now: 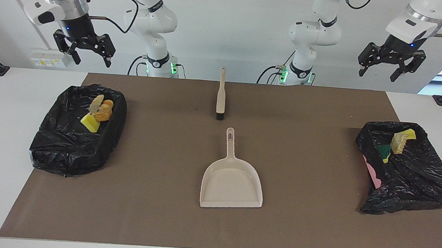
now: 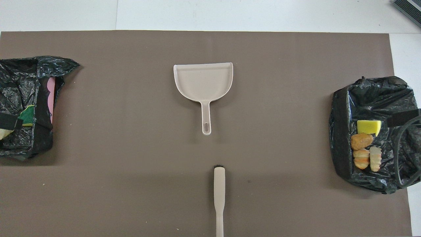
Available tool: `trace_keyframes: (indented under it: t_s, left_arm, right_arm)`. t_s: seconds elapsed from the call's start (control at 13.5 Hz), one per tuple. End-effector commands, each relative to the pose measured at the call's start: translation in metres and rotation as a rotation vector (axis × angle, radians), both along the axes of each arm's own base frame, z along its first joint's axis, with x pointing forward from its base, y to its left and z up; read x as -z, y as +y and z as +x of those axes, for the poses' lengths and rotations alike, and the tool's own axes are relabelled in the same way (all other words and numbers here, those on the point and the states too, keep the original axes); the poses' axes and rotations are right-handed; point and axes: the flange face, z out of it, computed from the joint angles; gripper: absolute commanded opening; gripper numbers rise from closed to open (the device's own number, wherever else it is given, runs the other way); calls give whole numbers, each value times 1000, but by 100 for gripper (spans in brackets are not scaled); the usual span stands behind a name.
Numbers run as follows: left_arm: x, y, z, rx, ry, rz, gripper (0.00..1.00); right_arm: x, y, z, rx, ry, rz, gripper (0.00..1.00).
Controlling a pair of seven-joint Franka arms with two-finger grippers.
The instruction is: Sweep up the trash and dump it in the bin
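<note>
Up high, both claws hang released, holding nothing. Left claw (image 1: 391,68) is over the middle of the table's depth at the left arm's end, above the bin there. Right claw (image 1: 82,50) is over the middle of the depth at the right arm's end, above the other bin.

Trash sits in 2 black-bagged bins. Bin at right arm's end (image 1: 60,146) holds a yellow sponge (image 1: 89,123), pastry bits (image 1: 104,112) & a pale wad (image 1: 96,102), all bunched together w/ pieces touching. Bin at left arm's end (image 1: 419,182) holds a green-sided sponge (image 1: 384,152), touching a pale crumbly chunk (image 1: 398,143) and a yellow sponge bit (image 1: 409,133); pink wall shows at its mat-side edge.

Mid-table on the brown mat (image 1: 155,196): brush (image 1: 221,95) lies nearer the robots, bristles pointing away from them; dustpan (image 1: 232,180) lies farther out, handle toward the brush, small gap btw them. Neither is touched by a claw.
</note>
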Motion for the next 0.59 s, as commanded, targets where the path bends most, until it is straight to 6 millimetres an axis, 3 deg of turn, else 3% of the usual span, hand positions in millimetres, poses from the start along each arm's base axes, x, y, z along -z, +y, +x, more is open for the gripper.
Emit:
trace_keyframes:
  t_s: [0.0,0.52]
  left_arm:
    - [-1,2,-8,-2,10,-12,100]
    - [1,2,-8,-5,12,-11,100]
  right_arm:
    - [-2,-1,1,-24,-19,12,100]
    - [-1,-4,0,-22,-14,12,100]
